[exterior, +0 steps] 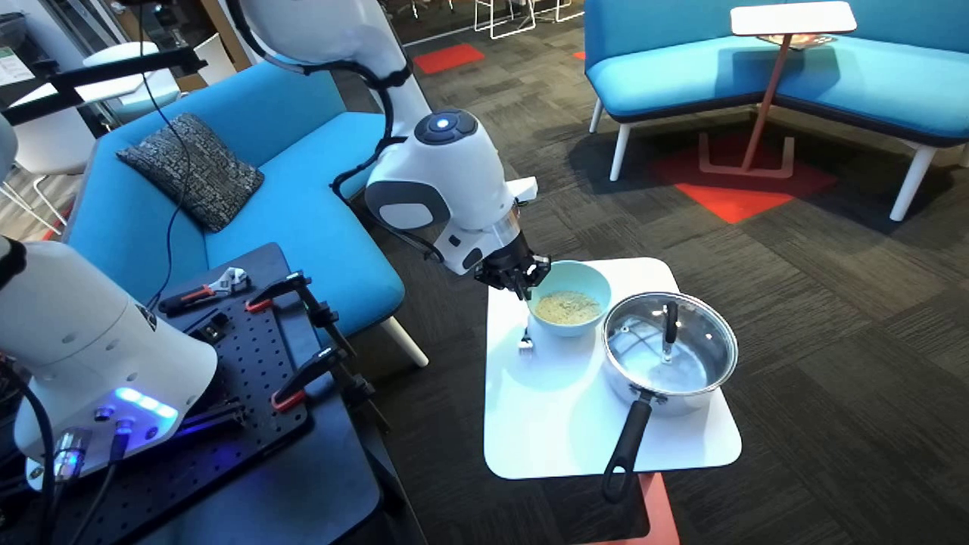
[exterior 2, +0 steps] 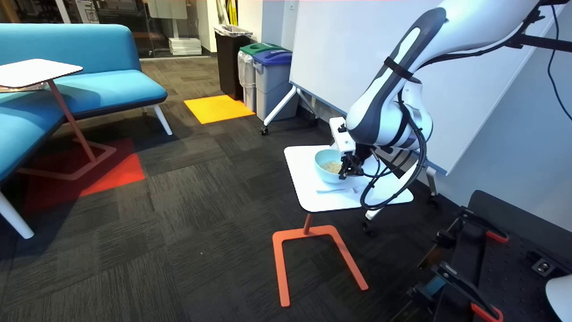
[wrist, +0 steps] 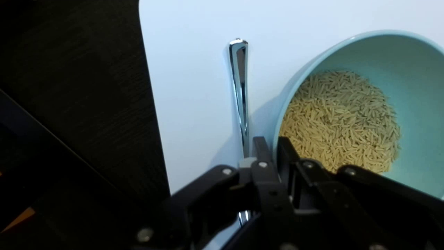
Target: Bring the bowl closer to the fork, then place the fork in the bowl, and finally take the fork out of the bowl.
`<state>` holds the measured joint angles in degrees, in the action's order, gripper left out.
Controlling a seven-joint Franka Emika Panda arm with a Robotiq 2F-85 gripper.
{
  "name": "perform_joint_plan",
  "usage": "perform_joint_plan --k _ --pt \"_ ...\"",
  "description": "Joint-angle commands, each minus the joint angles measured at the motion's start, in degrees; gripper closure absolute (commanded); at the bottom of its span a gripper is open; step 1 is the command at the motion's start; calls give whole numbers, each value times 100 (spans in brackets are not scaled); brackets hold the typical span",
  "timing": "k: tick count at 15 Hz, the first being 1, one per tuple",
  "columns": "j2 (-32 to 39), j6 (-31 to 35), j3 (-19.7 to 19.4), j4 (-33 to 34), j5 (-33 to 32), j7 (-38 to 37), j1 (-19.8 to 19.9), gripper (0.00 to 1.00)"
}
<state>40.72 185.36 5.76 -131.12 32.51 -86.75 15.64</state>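
Right at the rim of the bowl (wrist: 412,86), our gripper (wrist: 272,143) has its fingers (wrist: 261,152) nearly together with the bowl's wall pinched between them, so we're calling that clamped. Just outside lies the fork (wrist: 240,80), partly hidden by the gripper, flat on the tabletop (exterior: 530,416) between bowl and the edge facing our dark bench (exterior: 325,469), roughly parallel to that edge. So, progress: bringing the bowl over looks done, or close to it (can't tell if its base is fully down). Putting the fork in and taking it back out are both left, and we figure the rim has to be let go first. Bowl's got rice-looking grains (wrist: 340,132) in it, btw.

Farther out, the lidded pan (exterior: 689,403) is over by the opposite edge, close to the bowl (touching? we can't tell), with its black handle (exterior: 630,439) poking past the edge farthest from the bowl. The tabletop's white, rounded corners, on an orange base (exterior 2: 280,268). Around it: dark carpet (exterior 2: 214,201), blue sofas (exterior: 310,197), a whiteboard (exterior 2: 344,53), a few bins (exterior 2: 272,85) and a second small table (exterior: 791,17), plus an adjustable wrench (exterior: 206,291) on the bench.
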Motion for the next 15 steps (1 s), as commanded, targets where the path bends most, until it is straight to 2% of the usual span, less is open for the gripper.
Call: perform_joint_plan --k 1,4,8,12,14,15 --pt "-112 46 -96 -143 54 -58 -150 55" --pt "-248 29 -58 -249 28 -5 -146 33" --pt "-605 328 4 -576 33 55 -155 3" --pt "-1096 783 -15 -1057 49 64 -227 0" --pt "-1464 657 226 -1356 -115 163 -14 0" --pt "-1681 469 553 -1504 -324 273 285 0"
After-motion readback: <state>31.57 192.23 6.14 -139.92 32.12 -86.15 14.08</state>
